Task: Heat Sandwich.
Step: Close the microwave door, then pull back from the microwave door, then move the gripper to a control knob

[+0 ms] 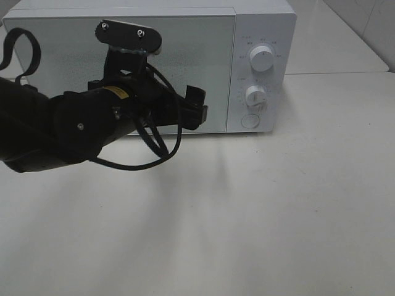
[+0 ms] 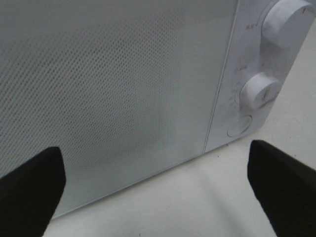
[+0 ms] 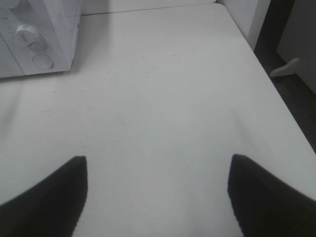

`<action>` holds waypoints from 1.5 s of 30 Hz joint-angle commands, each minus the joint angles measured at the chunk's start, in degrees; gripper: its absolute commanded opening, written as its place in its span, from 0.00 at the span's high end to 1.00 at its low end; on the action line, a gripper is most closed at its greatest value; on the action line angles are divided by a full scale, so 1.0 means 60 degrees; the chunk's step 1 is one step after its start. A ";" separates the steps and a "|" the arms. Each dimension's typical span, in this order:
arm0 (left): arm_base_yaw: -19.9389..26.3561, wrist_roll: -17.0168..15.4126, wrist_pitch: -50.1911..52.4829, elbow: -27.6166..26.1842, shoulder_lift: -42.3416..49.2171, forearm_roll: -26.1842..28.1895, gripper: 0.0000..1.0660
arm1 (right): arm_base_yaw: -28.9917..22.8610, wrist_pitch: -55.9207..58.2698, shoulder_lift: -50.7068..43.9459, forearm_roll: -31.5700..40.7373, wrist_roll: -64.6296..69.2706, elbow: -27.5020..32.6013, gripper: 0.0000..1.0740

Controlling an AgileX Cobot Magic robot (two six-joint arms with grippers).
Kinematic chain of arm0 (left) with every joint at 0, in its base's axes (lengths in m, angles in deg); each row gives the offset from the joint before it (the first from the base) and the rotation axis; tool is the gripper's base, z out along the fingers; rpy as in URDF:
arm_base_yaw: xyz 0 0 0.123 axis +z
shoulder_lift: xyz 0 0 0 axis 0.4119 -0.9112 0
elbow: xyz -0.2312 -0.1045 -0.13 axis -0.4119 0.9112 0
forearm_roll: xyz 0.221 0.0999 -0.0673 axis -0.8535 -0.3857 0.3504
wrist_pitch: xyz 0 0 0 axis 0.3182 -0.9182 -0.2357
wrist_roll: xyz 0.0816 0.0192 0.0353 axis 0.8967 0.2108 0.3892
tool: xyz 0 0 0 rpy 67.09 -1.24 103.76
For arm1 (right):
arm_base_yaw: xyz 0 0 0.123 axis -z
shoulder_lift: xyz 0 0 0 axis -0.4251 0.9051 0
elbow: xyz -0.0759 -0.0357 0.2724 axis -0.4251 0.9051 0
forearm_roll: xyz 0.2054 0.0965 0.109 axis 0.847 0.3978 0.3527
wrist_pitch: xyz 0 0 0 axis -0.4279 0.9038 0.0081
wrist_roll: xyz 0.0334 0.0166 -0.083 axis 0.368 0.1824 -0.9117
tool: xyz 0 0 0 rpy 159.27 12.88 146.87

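Noted microwave (image 1: pixel 197 55) with door shut, directly ahead of left claw (image 1: pixel 197 108), fingers spread wide on nothing. Found right claw (image 3: pixel 158 157) likewise spread, over counter (image 3: pixel 163 89).

Judged step: start heating. Shift left claw toward lower knob (image 1: pixel 255 96), just off its right finger; close squarely, turn slowly, avoid round button (image 1: pixel 249 121) beneath.

Cannot see sandwich anywhere; possibly behind door, beyond left claw. Cannot read dial markings.

Your left arm (image 1: pixel 68 126) blocks the lower left of the microwave (image 1: pixel 197 49), and its door mesh (image 2: pixel 98 89) shows you nothing inside. Print around the dials (image 1: pixel 262 60) is too small to read. The picture edges cut off the fingers of the left tool (image 2: pixel 154 146) and right tool (image 3: pixel 158 157).
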 commanded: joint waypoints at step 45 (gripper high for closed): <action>0.5625 -0.1184 -1.3608 0.0392 0.3142 -0.1786 0.08 | 0.0057 -0.0086 -0.0248 0.0019 0.0000 0.0019 0.30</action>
